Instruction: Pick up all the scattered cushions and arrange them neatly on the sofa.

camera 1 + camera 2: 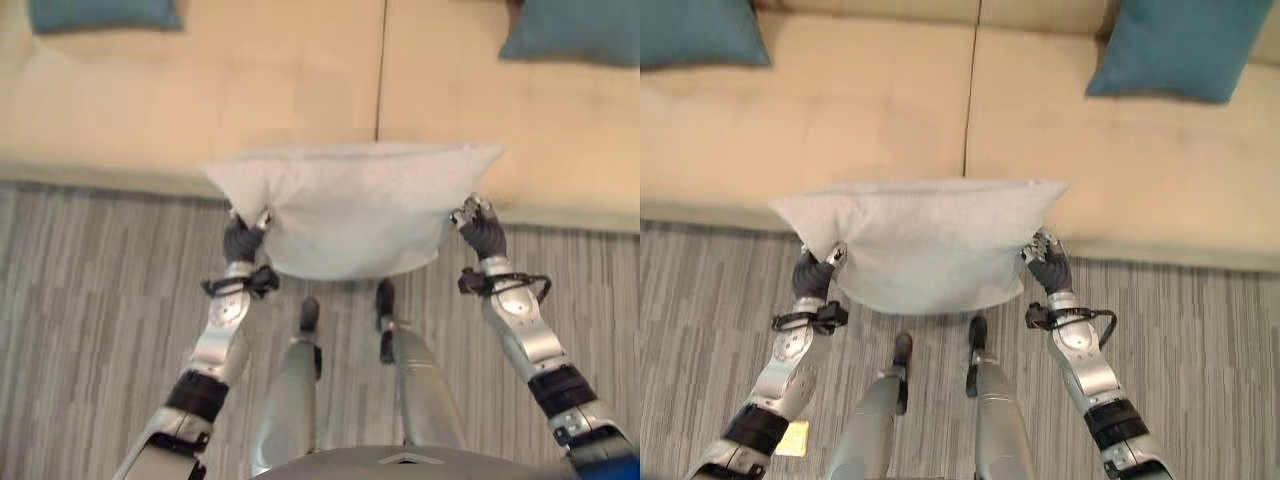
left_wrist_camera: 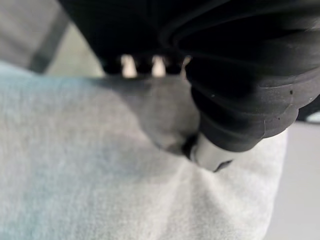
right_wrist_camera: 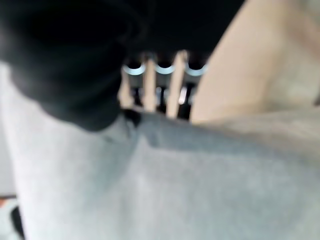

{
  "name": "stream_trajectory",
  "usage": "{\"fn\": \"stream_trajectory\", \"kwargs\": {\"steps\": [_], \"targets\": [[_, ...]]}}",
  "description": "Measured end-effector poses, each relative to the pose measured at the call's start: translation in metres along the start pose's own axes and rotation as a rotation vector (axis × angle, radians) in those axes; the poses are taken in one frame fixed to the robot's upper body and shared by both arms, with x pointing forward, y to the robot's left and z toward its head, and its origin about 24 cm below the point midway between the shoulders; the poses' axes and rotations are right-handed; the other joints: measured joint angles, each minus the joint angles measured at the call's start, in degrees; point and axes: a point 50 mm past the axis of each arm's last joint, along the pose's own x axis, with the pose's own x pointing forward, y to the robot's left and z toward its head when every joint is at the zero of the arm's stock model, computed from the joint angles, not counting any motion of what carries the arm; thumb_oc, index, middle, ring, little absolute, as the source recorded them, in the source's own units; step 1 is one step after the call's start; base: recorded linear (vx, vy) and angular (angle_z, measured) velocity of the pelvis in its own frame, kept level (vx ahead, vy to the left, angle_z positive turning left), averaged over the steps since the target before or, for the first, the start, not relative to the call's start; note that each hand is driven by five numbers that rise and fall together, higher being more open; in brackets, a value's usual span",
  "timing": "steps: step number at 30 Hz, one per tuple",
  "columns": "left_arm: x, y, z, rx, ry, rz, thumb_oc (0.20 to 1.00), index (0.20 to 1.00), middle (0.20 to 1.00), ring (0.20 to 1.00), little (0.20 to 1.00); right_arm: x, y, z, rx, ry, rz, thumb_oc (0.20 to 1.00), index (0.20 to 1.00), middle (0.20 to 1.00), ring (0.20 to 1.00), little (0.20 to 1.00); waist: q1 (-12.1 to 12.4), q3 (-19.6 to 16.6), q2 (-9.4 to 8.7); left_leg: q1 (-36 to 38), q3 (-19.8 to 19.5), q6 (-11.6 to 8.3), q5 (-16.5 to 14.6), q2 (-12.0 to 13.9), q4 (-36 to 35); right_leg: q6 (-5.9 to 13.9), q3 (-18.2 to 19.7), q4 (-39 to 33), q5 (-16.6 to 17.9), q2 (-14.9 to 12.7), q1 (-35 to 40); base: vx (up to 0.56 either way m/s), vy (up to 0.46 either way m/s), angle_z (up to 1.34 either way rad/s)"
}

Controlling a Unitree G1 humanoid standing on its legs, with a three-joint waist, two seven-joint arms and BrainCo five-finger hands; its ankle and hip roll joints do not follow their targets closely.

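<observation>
A pale grey cushion point(image 1: 920, 240) hangs in the air in front of the beige sofa point(image 1: 890, 110), held between both hands. My left hand point(image 1: 812, 274) pinches its lower left edge and my right hand point(image 1: 1048, 264) grips its right edge. In the left wrist view the thumb point(image 2: 210, 152) presses into the grey cloth point(image 2: 100, 175). In the right wrist view the fingers point(image 3: 165, 75) curl over the cushion's edge point(image 3: 175, 175). Two teal cushions point(image 1: 1185, 45) point(image 1: 695, 30) rest on the sofa seat at the far right and far left.
The sofa's front edge point(image 1: 1140, 255) runs across just beyond the hands. A seam point(image 1: 970, 90) splits the seat into two pads. Grey striped carpet point(image 1: 1200, 340) covers the floor. A small yellow tag point(image 1: 792, 438) lies on the carpet by my left arm.
</observation>
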Motion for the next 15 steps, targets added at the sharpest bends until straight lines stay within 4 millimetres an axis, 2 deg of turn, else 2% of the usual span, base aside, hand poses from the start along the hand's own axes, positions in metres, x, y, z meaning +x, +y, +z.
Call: {"fn": "stream_trajectory", "kwargs": {"steps": [3, 5, 10, 15], "targets": [[-0.02, 0.012, -0.016, -0.011, 0.074, 0.013, 0.2, 0.2, 0.2, 0.2, 0.2, -0.014, -0.005, -0.012, 0.0, 0.057, 0.003, 0.2, 0.2, 0.2, 0.2, 0.2, 0.03, -0.27, 0.21, 10.4, -0.32, -0.26, 1.9, 1.04, -7.43, 0.05, -0.86, -6.58, 1.29, 0.91, 10.28, 0.11, -0.047, 0.08], [-0.032, 0.017, -0.026, -0.01, 0.128, 0.003, 0.2, 0.2, 0.2, 0.2, 0.2, -0.03, -0.009, -0.025, -0.019, 0.115, 0.005, 0.2, 0.2, 0.2, 0.2, 0.2, -0.01, -4.57, 0.45, 13.95, -1.45, -0.42, 2.01, 1.86, -9.74, -0.02, -2.58, -10.53, 1.4, 1.76, 15.28, 0.11, -0.127, 0.25], [-0.038, 0.016, -0.034, -0.026, 0.176, -0.004, 0.2, 0.2, 0.2, 0.2, 0.2, -0.036, -0.011, -0.033, -0.044, 0.167, 0.005, 0.2, 0.2, 0.2, 0.2, 0.2, 0.18, -6.0, 0.34, 17.16, -3.36, -1.62, 2.49, 2.46, -9.34, 0.28, -5.48, -14.16, 1.02, 3.05, 22.38, 0.06, -0.115, 0.38], [-0.04, 0.016, -0.037, -0.023, 0.196, -0.006, 0.2, 0.2, 0.2, 0.2, 0.2, -0.037, -0.011, -0.035, -0.072, 0.175, 0.014, 0.2, 0.2, 0.2, 0.2, 0.2, 1.15, -6.71, 0.05, 15.6, -3.74, -2.61, 2.74, 3.21, -6.76, -0.11, -7.08, -14.39, 0.33, 4.11, 23.57, 0.04, -0.036, 0.24]]}}
